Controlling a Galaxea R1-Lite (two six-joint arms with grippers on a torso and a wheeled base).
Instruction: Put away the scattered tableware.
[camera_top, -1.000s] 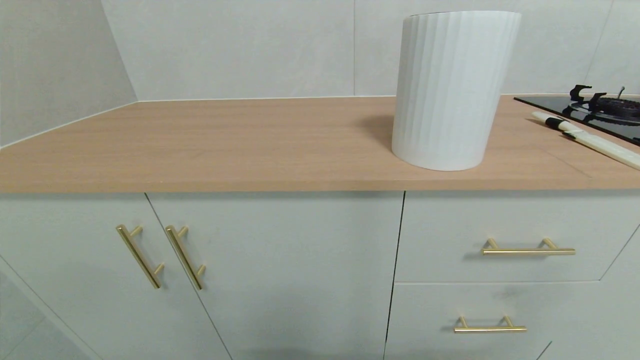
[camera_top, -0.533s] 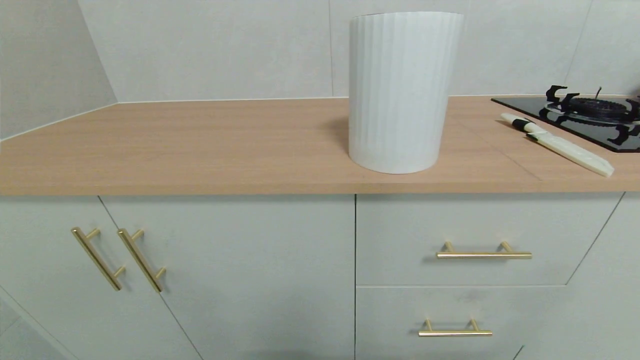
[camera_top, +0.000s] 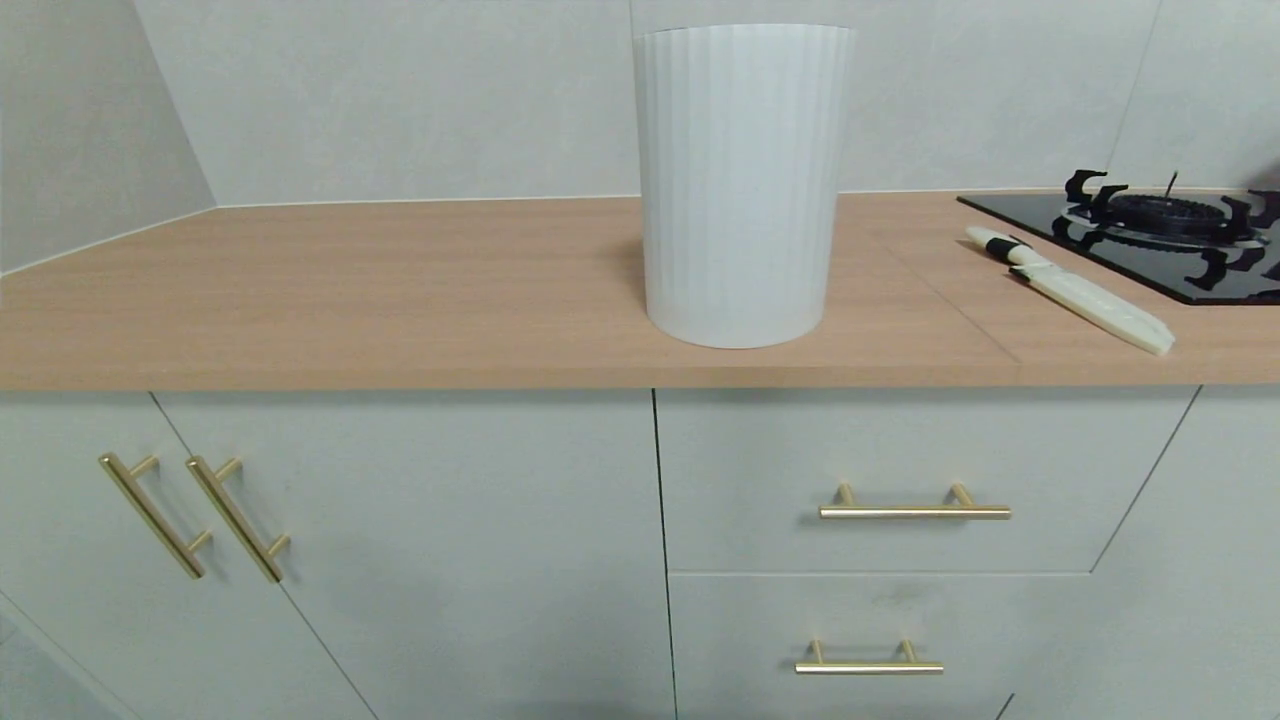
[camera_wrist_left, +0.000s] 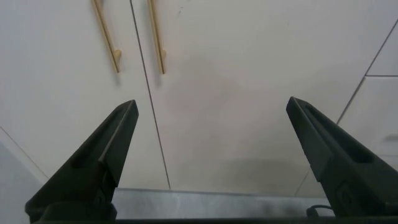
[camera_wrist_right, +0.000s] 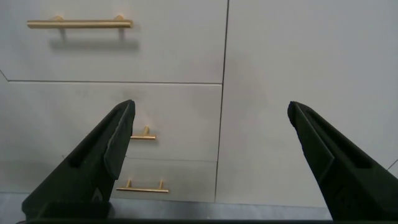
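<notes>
A tall white ribbed container (camera_top: 740, 185) stands on the wooden countertop (camera_top: 400, 290), near its front edge. To its right a cream knife (camera_top: 1068, 289) with a black band lies flat on the counter beside the stove. My left gripper (camera_wrist_left: 211, 112) is open, low down and facing the white cabinet doors (camera_wrist_left: 205, 93) with nothing between its fingers. My right gripper (camera_wrist_right: 211, 115) is open too, facing the drawer fronts (camera_wrist_right: 112, 118), also holding nothing.
A black gas hob (camera_top: 1170, 225) sits at the counter's right end. Below the counter are cabinet doors with two gold handles (camera_top: 190, 515) on the left and drawers with gold handles (camera_top: 915, 512) on the right. Tiled walls close the back and left.
The whole head view has shifted: the camera has swung right, so the container and knife sit further left in the picture. Nothing on the counter has moved.
</notes>
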